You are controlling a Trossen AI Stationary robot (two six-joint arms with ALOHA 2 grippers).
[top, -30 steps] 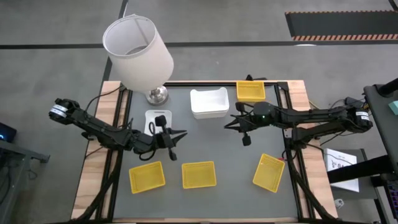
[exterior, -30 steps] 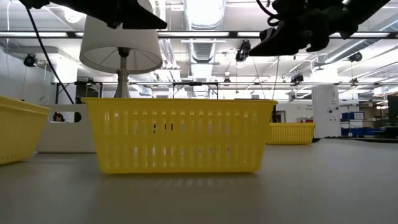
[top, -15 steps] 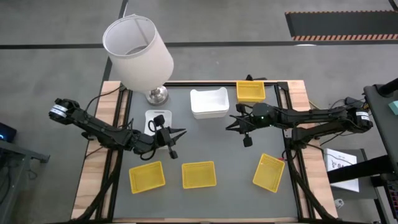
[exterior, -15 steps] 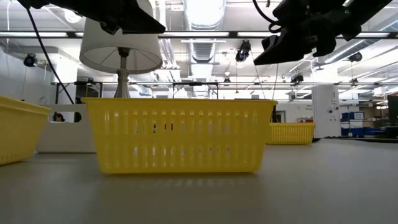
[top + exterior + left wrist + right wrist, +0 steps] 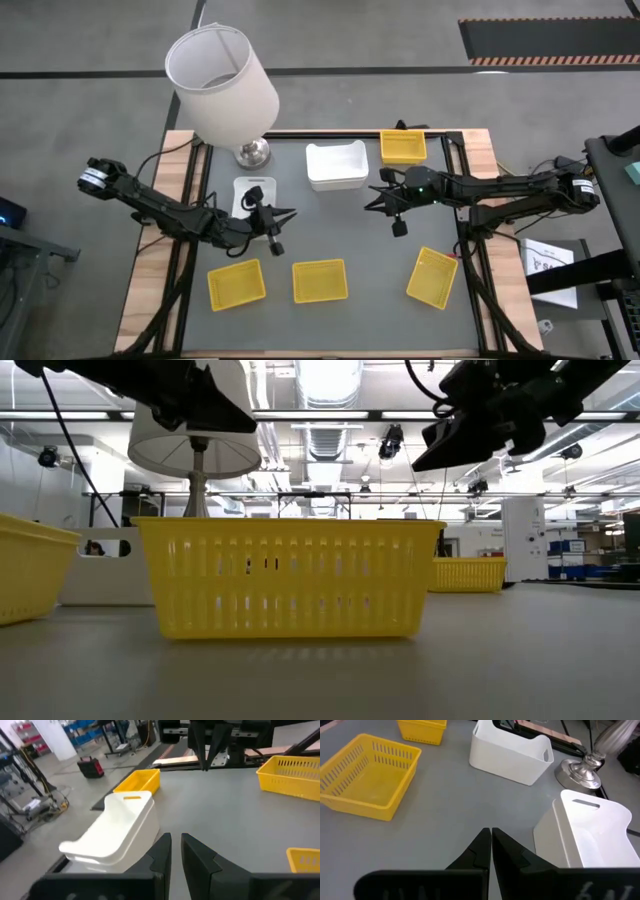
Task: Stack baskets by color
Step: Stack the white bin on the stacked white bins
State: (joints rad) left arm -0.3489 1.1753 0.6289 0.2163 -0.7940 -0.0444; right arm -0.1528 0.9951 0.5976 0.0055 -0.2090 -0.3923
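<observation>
The left gripper [image 5: 283, 219] hangs above the table just beside the small white basket [image 5: 253, 194], its jaws nearly together with a narrow gap and holding nothing. The right gripper [image 5: 376, 199] hangs near the table's middle, jaws pressed together, also empty. Between the two, toward the far edge, sit two nested white baskets [image 5: 336, 165]; one yellow basket [image 5: 403, 146] stands just beside them at the far right corner. Three more yellow baskets lie apart along the near edge: left [image 5: 237, 284], middle [image 5: 320, 280] and right [image 5: 433, 276]. A lamp [image 5: 222, 85] stands at the far left corner of the table [image 5: 370, 240]. One white basket rests inside another, so the stacking has begun: more of both colours remain to be gathered
</observation>
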